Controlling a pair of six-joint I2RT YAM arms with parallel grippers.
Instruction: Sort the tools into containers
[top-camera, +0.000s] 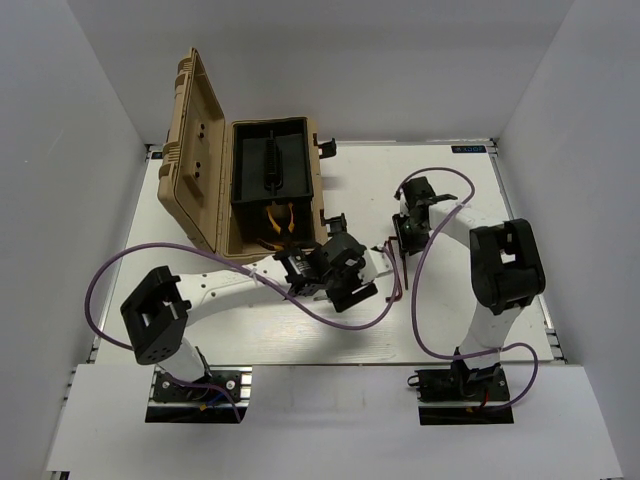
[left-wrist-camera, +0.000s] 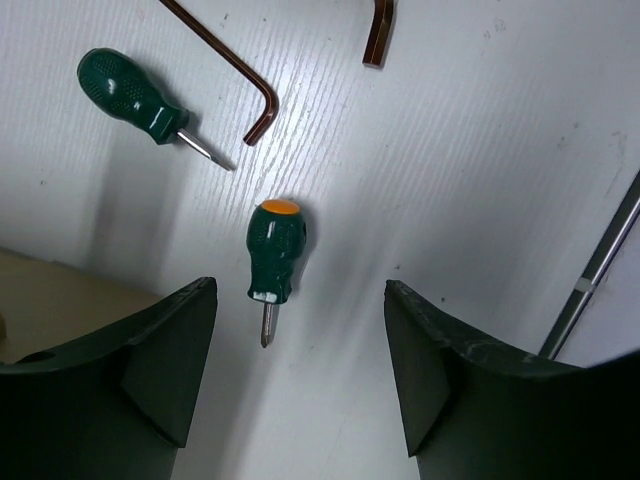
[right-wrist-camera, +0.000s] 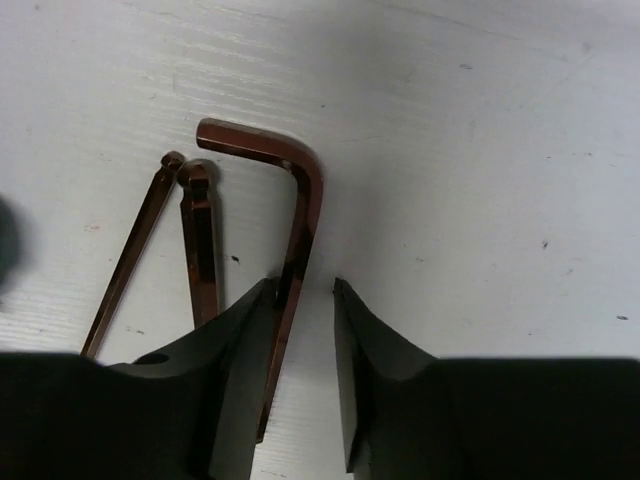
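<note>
White walls enclose a white table (top-camera: 500, 220); a tan toolbox (top-camera: 195, 150) stands open at far left. The right gripper (right-wrist-camera: 304, 287), jaws narrowed, straddles a dark-red hex key (right-wrist-camera: 305, 190) lying flat centre-right, seemingly not yet pinching. It looks thin, stiff, light and slick: grip its long shank. The left gripper (left-wrist-camera: 298, 295) hangs spread above a green screwdriver (left-wrist-camera: 275, 245).

green screwdrivers (left-wrist-camera: 276, 243), dark-red hex keys (right-wrist-camera: 303, 215), orange-handled pliers (top-camera: 280, 218), tan case (top-camera: 190, 150)

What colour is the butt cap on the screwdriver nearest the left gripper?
Orange, on the green screwdriver; best in the left wrist view.
</note>
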